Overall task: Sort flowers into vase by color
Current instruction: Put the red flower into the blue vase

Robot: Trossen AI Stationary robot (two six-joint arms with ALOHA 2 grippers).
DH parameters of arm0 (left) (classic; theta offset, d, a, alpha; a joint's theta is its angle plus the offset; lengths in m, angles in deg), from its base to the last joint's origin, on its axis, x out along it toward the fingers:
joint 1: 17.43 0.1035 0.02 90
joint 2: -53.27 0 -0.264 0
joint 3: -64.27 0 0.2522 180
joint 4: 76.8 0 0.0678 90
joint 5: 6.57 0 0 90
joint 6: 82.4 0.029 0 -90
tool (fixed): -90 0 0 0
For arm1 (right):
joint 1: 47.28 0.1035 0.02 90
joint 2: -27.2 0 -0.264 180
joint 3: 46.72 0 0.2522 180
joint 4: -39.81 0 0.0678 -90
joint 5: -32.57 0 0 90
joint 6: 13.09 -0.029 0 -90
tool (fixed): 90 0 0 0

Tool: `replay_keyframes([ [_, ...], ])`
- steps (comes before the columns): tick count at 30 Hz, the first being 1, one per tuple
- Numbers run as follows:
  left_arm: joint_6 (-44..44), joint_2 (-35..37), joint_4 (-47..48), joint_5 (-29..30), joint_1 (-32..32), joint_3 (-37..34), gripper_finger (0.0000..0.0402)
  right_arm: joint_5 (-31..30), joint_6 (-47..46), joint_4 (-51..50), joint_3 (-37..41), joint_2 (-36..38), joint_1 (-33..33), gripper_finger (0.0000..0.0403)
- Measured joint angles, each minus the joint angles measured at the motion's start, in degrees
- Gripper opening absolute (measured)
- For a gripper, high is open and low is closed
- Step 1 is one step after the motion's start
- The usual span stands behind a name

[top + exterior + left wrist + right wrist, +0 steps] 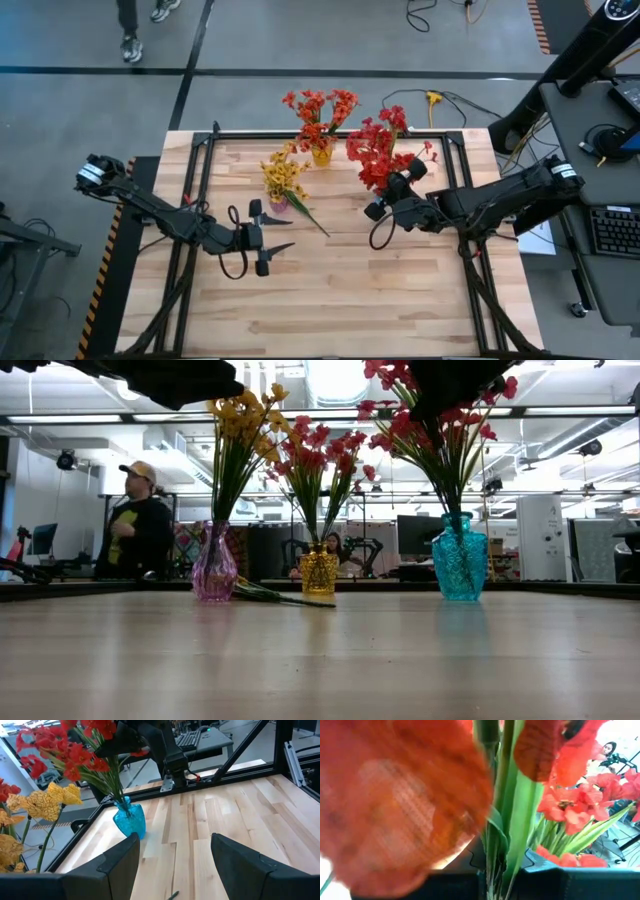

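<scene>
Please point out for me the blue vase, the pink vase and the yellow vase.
blue vase (460,565): low view, middle of its glass body.
pink vase (214,572): low view, its rounded belly.
yellow vase (319,572): low view, front of its body.

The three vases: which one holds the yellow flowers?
The pink vase, leftmost in the low view; the yellow vase and blue vase hold orange-red and red.

Red flowers (440,410) in teal vase (459,560), yellow flowers (240,415) in pink vase (214,567)
</scene>
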Motion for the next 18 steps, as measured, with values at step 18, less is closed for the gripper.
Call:
replay_keyframes([
  [18,-1.62,-0.01,1.69,0.0,0.0,0.0,0.0227,0.0,-1.82,0.21,0.0,-1.08,0.02,0.0068],
])
